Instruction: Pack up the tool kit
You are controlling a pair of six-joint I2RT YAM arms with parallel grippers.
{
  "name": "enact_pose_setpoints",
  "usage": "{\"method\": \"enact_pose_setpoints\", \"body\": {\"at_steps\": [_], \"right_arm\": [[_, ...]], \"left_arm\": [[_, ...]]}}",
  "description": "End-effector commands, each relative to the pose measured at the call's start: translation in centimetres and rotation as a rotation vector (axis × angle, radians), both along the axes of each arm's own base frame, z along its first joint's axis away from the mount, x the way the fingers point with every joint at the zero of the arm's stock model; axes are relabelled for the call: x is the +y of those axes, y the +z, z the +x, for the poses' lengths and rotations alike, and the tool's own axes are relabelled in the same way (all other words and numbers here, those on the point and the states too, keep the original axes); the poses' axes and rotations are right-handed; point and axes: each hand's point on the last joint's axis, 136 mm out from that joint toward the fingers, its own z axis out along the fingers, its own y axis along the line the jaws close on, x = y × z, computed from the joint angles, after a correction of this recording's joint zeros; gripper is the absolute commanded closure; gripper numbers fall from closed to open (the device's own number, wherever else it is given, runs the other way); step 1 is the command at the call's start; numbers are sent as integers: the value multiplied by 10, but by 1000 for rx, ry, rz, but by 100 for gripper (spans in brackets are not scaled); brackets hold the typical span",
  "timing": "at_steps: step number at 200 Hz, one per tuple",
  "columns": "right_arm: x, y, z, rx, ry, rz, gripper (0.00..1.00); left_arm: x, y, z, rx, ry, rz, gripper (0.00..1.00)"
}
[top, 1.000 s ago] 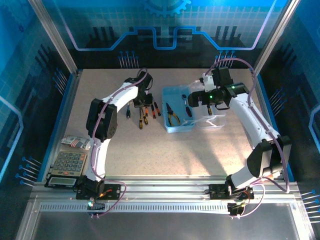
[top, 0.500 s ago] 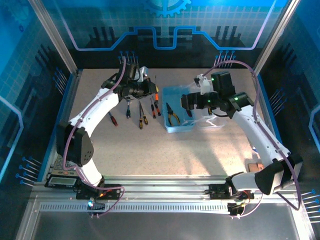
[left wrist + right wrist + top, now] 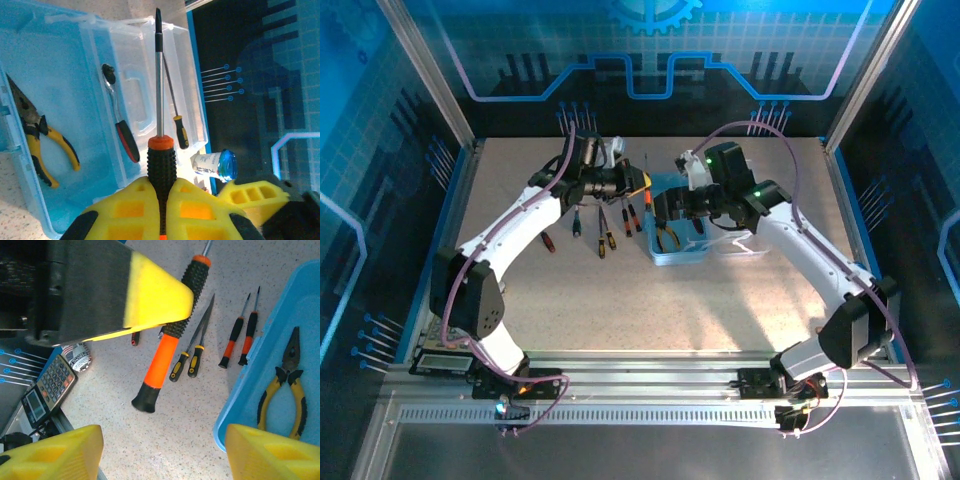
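From above, holds the big screwdriver [image 3: 642,180] in the left jaws, lifted off the worktop [image 3: 620,300] and nearer the blue box [image 3: 678,258] than a moment ago; has swung the right jaws in close. From the left wrist, grips the black handle [image 3: 161,165] tight and points the tip across the open box, with pliers [image 3: 32,125] inside. From the right wrist, spreads those jaws wide on nothing, above small screwdrivers [image 3: 232,337] left on the worktop. Looks ready for handing over to the right jaws.
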Motion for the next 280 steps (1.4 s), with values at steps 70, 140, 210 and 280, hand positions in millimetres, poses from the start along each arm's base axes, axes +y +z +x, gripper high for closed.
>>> {"method": "enact_pose_setpoints", "body": {"at_steps": [70,140,210,280], "right_arm": [[32,4,19,15,-1,65,56],[22,3,23,19,-30,44,100],[-83,-8,23,40,-211,-127,100],[-225,-70,12,180,-485,-578,100]], "left_arm": [[-11,16,-10,-28,-45,-65,100],[-13,10,-10,-20,-61,-58,93],[52,12,4,-40,50,61,1],[157,-66,-20,126,213,547,1]]}}
